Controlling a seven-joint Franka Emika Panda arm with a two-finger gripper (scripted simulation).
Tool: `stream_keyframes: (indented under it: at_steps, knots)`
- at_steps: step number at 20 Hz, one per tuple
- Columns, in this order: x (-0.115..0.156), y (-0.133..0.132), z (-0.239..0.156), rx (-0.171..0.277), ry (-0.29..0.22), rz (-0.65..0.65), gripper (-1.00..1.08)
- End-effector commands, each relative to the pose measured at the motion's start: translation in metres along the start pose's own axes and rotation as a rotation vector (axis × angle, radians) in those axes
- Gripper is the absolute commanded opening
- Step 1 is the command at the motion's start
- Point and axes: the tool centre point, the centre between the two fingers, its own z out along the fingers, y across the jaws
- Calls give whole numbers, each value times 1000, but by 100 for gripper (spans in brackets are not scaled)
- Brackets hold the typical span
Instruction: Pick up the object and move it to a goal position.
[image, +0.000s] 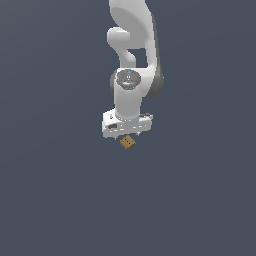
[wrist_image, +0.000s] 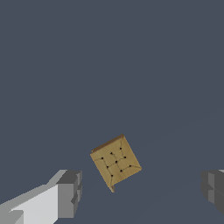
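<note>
The object is a tiny tan-brown square block (image: 128, 143) with small dark dots on its face. In the exterior view it lies on the dark grey floor just below the white hand of my arm. In the wrist view the block (wrist_image: 116, 162) sits turned at an angle, between and a little beyond my two fingers. My gripper (wrist_image: 141, 190) is open, with one grey fingertip (wrist_image: 70, 193) and the other at the frame's edge, both apart from the block. In the exterior view the gripper (image: 126, 135) hangs right above the block, its fingers mostly hidden by the hand.
The plain dark grey floor (image: 60, 200) fills both views. The white arm (image: 132, 45) rises to the top of the exterior view.
</note>
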Motion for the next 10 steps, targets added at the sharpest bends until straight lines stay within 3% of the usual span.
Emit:
stream_keyframes:
  at_steps: [1,10]
  knots:
    - [-4,0,10,0,5,-60,100]
    - [-24,-5,45,0,25,-299,100]
